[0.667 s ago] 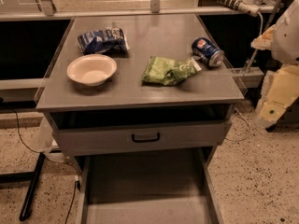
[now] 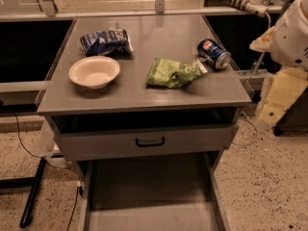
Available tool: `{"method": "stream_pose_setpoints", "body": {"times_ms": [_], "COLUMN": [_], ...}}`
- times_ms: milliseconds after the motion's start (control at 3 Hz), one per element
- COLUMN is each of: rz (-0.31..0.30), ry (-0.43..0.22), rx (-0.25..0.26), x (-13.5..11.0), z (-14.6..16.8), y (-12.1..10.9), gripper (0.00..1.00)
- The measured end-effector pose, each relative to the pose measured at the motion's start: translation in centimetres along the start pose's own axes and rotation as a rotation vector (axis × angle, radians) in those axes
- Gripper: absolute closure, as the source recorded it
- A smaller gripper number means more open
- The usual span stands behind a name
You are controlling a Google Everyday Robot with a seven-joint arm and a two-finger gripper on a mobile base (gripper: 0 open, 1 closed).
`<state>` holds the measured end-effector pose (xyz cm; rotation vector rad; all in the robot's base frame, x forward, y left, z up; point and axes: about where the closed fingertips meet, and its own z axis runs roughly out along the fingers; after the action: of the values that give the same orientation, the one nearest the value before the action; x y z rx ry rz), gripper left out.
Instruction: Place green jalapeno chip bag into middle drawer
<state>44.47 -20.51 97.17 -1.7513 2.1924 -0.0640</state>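
Note:
The green jalapeno chip bag (image 2: pixel 173 72) lies flat on the grey cabinet top (image 2: pixel 154 97), right of centre, between the white bowl and the can. The middle drawer (image 2: pixel 149 191) is pulled out below, a grey tray with low side walls and a bare floor. My gripper (image 2: pixel 270 110) hangs at the far right, off the cabinet's right edge, above the level of the top. It is apart from the bag and holds nothing that I can see.
A white bowl (image 2: pixel 94 71) sits left on the top, with a blue-and-white chip bag (image 2: pixel 103 41) behind it. A blue can (image 2: pixel 214 53) lies on its side near the right edge. A closed drawer front with a black handle (image 2: pixel 149 142) is above the open tray.

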Motion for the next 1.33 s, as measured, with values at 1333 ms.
{"method": "stream_pose_setpoints", "body": {"times_ms": [1333], "rz": [-0.289], "ry": [-0.454], "rx": [0.116], "x": [-8.9], "z": [9.4], "y": [-8.5], "gripper": [0.0]}}
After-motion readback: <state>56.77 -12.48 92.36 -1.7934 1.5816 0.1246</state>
